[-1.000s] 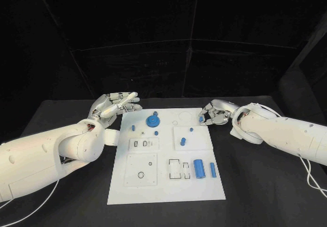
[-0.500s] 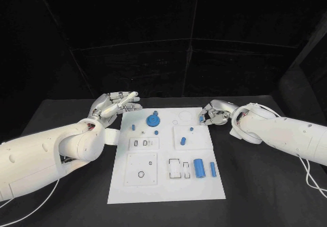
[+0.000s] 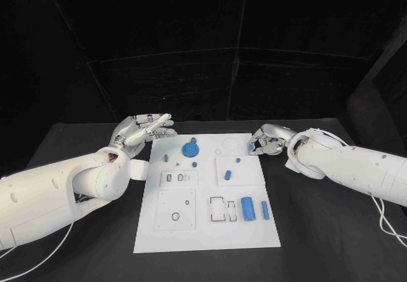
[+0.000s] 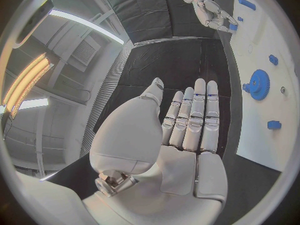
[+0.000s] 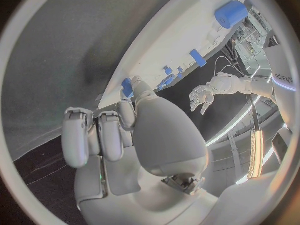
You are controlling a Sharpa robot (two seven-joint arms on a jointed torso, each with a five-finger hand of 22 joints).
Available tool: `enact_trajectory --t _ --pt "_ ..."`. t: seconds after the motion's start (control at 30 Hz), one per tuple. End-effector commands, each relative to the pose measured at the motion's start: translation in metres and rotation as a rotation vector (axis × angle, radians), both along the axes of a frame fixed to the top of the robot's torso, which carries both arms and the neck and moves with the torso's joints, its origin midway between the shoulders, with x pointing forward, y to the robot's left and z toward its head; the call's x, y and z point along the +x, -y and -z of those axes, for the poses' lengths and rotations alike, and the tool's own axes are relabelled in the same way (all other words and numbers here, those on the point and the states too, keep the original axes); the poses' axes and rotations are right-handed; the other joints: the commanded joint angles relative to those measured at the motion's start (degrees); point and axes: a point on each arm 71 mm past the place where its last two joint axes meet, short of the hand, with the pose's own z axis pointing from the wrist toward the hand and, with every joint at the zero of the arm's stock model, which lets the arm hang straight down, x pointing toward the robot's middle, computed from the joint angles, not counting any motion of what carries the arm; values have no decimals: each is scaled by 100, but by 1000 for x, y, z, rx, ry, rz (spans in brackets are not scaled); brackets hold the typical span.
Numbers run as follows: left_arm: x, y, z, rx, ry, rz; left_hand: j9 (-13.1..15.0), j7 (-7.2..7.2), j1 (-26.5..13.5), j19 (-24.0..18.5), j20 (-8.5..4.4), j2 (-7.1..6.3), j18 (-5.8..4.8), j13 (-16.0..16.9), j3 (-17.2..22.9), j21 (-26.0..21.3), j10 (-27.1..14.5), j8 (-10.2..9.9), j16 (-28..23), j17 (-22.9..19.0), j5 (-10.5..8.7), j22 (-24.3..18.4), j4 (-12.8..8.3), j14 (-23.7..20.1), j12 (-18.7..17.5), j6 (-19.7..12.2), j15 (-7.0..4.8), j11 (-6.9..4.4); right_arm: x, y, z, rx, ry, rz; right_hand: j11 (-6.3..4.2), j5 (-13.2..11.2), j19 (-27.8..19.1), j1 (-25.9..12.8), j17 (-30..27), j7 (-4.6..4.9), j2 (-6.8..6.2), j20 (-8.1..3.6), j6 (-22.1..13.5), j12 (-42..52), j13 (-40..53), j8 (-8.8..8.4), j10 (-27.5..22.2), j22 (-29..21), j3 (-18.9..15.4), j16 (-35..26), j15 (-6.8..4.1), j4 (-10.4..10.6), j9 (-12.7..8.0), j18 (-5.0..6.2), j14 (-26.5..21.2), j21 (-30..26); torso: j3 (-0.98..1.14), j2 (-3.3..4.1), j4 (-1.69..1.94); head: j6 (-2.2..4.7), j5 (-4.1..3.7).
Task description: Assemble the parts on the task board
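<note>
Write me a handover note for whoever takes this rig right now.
Left hand: open, fingers straight, off the task board's far left corner, holding nothing.
Right hand: fingers curled at the board's far right edge; whether it holds a part cannot be told.
On the board: blue gear at the far end, large blue cylinder and slimmer blue pin lying near the right edge, small blue pieces mid-board.
Left: most parts look unseated.

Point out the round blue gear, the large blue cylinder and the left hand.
Round blue gear [image 3: 190, 150], head view, on its toothed disc face.
Large blue cylinder [image 3: 247, 208], head view, mid-length of its body.
Left hand [image 3: 144, 130], head view, on the middle of the silver hand, fingers apart.
</note>
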Motion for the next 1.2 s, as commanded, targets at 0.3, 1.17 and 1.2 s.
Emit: enact_trajectory --t 0.3,1.17,1.2 --pt "0 0 -1 -4 6 7 -5 3 5 36 10 46 82 -5 -8 -29 45 -31 -22 9 -21 -9 -37 -19 -31 24 20 8 -9 -5 -15 48 123 45 -148 -80 43 47 573 -77 107 -39 154 30 23 55 182 755 135 36 -65 -37 30 -84 402 28 -12 -16 4 10 13" --pt "4 -1 -1 -1 8 2 -1 -12 31 66 3 87 86 -1 -11 -34 84 -28 -28 31 -22 -18 -70 20 -32 59 7 -6 -47 -167 -30 74 44 -87 -175 -134 54 -26 524 -103 44 -71 217 -23 -8 59 192 771 287 8 -93 -76 21 -87 391 33 -94 -92 46 -117 249" --pt "5 0 -1 -1 8 3 -1 -12 31 66 3 87 86 -1 -11 -34 84 -28 -28 31 -22 -18 -70 20 -32 59 7 -6 -47 -172 -29 68 43 -92 -174 -137 52 -43 520 -101 38 -72 216 -30 -13 57 191 768 290 6 -92 -71 20 -87 390 32 -89 -90 46 -128 259"
